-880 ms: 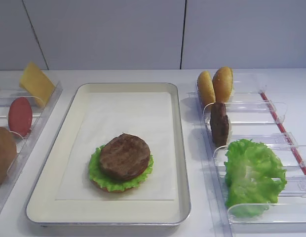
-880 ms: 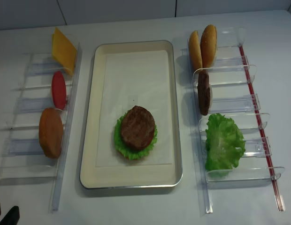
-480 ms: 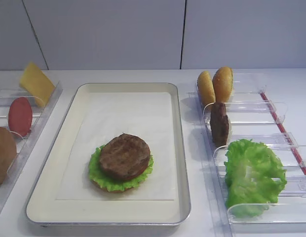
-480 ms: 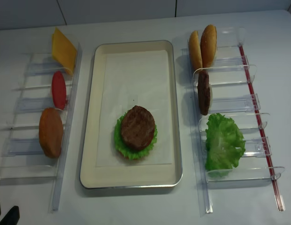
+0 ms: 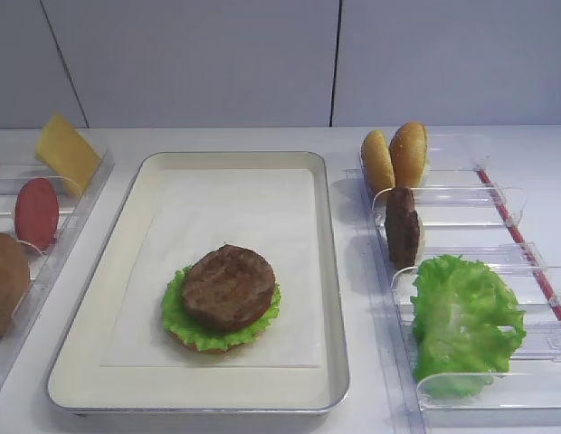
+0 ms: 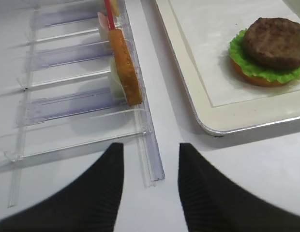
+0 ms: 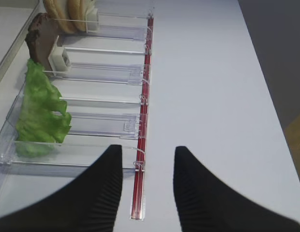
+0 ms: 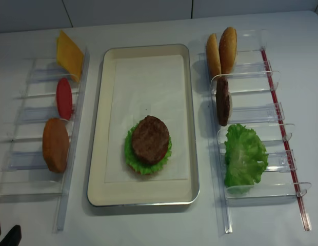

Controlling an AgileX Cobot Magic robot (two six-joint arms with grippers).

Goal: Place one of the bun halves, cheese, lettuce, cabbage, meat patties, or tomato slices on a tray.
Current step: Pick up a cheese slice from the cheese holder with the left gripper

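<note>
The cream tray (image 5: 330,271) (image 8: 97,128) holds a stack of bun half, lettuce and meat patty (image 5: 228,286) (image 8: 150,139) (image 6: 276,41). In the left bins stand cheese (image 8: 70,54), a tomato slice (image 8: 64,98) and a bun half (image 8: 55,144) (image 6: 126,67). The right bins hold two bun halves (image 8: 221,48), a patty (image 8: 222,101) (image 7: 41,36) and lettuce (image 8: 244,154) (image 7: 41,113). My left gripper (image 6: 151,147) is open and empty, short of the left bins' near end. My right gripper (image 7: 149,148) is open and empty, short of the right bins' near end.
Clear plastic divided bins (image 8: 41,169) (image 8: 261,189) flank the tray on both sides. A red strip (image 7: 142,145) runs along the right bins' outer edge. White table (image 7: 213,96) lies to the right of them. A grey wall (image 5: 262,54) stands behind.
</note>
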